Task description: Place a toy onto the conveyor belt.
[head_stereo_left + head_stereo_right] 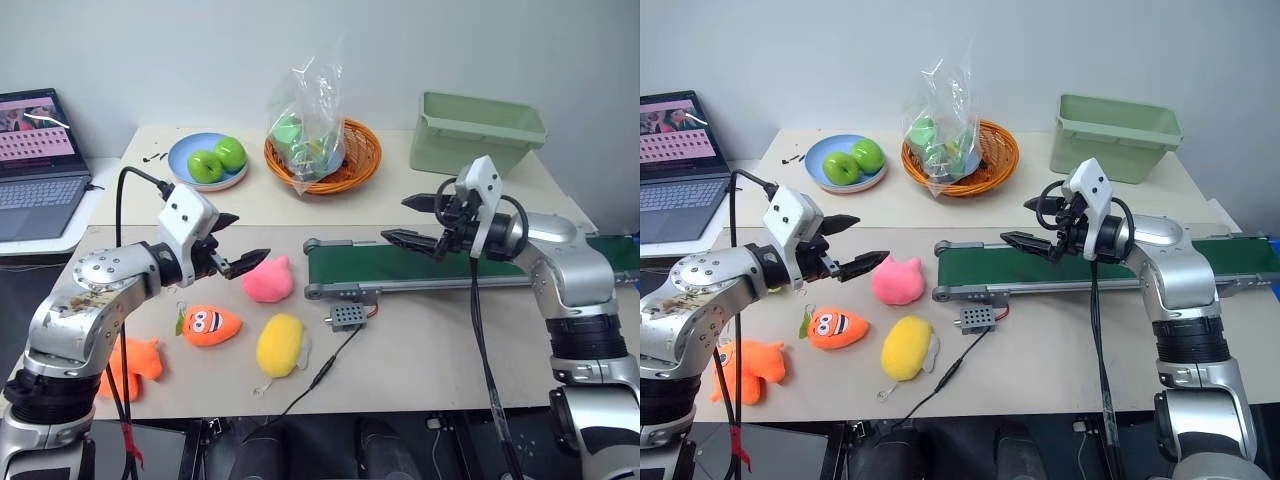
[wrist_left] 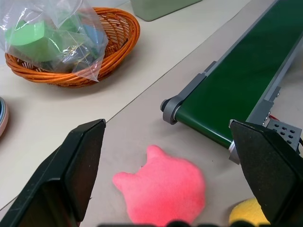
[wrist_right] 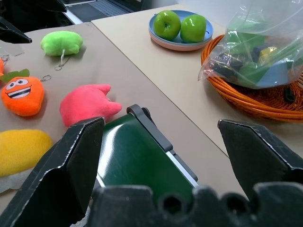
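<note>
From where I sit, the toy [image 1: 745,368] I want is the nearest thing of all: the small bright orange plush lying on the tabletop [image 1: 1060,350] at about eight o'clock, close to the front edge and partly tucked under my left forearm. Just beyond it, toward the centre, lie the orange face plush [image 1: 835,327] and the yellow plush [image 1: 905,347], then the pink eared plush [image 1: 897,281] close to the roller end of the conveyor belt [image 1: 1180,262], which runs off toward three o'clock with nothing on it. My left hand [image 1: 850,244] hovers above the tabletop with its fingers spread wide and empty, aimed at the pink plush rather than at the toy; my right hand [image 1: 1040,226] hangs over the near end of the belt, also wide and empty. Farther back, at twelve o'clock, sit the plate of green apples [image 1: 845,163], the wicker basket [image 1: 990,160] with its plastic bag, and the green bin [image 1: 1118,132]; a laptop [image 1: 678,160] is off at ten o'clock. To do this pick well, I judge the left hand must pull back toward me and drop, since the toy is behind its fingertips. I would come straight down over the lumpy body, close on the middle and not a limb, and keep clear of the face plush beside it.
</note>
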Available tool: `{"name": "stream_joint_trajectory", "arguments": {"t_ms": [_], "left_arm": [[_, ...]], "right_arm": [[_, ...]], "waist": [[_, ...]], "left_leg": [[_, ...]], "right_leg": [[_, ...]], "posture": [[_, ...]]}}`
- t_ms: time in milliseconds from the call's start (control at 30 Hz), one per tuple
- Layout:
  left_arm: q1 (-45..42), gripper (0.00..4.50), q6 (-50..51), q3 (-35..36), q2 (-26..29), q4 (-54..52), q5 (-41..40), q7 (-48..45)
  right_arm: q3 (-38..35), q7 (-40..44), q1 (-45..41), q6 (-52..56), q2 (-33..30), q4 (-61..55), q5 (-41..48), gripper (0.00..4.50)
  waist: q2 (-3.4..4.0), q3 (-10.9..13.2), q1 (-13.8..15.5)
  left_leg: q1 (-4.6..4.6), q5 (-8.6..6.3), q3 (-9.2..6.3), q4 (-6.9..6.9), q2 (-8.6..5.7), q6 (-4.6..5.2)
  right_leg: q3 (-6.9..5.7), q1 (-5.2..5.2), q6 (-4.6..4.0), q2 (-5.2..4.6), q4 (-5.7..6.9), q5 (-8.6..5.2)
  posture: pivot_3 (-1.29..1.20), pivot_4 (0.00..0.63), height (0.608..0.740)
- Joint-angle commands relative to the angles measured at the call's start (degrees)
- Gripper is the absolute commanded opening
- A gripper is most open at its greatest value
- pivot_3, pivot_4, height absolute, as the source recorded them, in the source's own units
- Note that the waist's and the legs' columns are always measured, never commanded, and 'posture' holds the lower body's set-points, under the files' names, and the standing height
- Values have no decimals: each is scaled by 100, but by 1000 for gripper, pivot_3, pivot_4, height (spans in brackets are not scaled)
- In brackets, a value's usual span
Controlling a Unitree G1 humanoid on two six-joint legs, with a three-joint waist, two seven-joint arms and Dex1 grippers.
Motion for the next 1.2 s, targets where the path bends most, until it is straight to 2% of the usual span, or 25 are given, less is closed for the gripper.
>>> {"name": "stream_joint_trajectory", "arguments": {"t_ms": [33,267,400,567,733,833,900,1067,1200], "left_arm": [[-24,4473,-174,99,5,-108,0,-109],[-110,4473,-99,259,-115,-15,-61,-107],[56,4473,-224,395,-102,143,194,86],[391,4473,-453,1057,-275,-33,36,262],[1848,4473,-431,2477,-487,-809,-110,528],[2743,4473,-610,2903,-730,-1160,-106,492],[3483,4473,-971,3257,-1087,-1269,46,497],[4464,4473,-1599,3661,-1616,-1176,188,525],[4977,4473,-1886,3831,-2071,-681,226,661]], "right_arm": [[-99,17,-27,-200,-32,-178,-8,4500],[-16,122,-66,-290,-53,-97,-113,4500],[5,160,-124,-330,-24,-9,-158,4500],[136,310,-216,-463,-30,128,-272,4500],[131,957,-549,-300,-259,109,-5,4500],[207,1130,-688,-396,-261,335,-70,4500],[306,1232,-777,-505,-226,512,-184,4500],[413,1544,-832,-496,-213,512,-138,4500],[514,1748,-854,-509,-211,495,-185,4500]], "waist": [[0,0,0],[0,0,-1],[0,0,-8],[0,0,-11],[1,1,-89],[0,0,-83],[0,0,-74],[0,0,0],[1,0,2]], "left_leg": [[0,0,0,0,0,0],[0,0,0,0,0,0],[1,0,0,0,0,0],[0,0,0,0,1,0],[1,0,2,-3,5,0],[2,-1,3,-3,7,1],[10,-2,5,-3,7,0],[16,-1,6,-2,7,-1],[20,-1,8,0,6,-1]], "right_leg": [[0,0,0,0,0,0],[0,0,0,0,0,0],[0,0,0,0,1,0],[0,-1,0,0,0,0],[8,-5,-1,0,3,1],[6,-2,-1,-1,-2,1],[4,4,-3,-4,-3,2],[1,6,-9,-2,1,4],[2,13,-10,-3,-2,5]], "posture": [[0,150,740],[0,150,740],[0,150,740],[0,150,740],[0,150,740],[0,150,740],[0,150,740],[0,150,740],[0,150,740]]}}
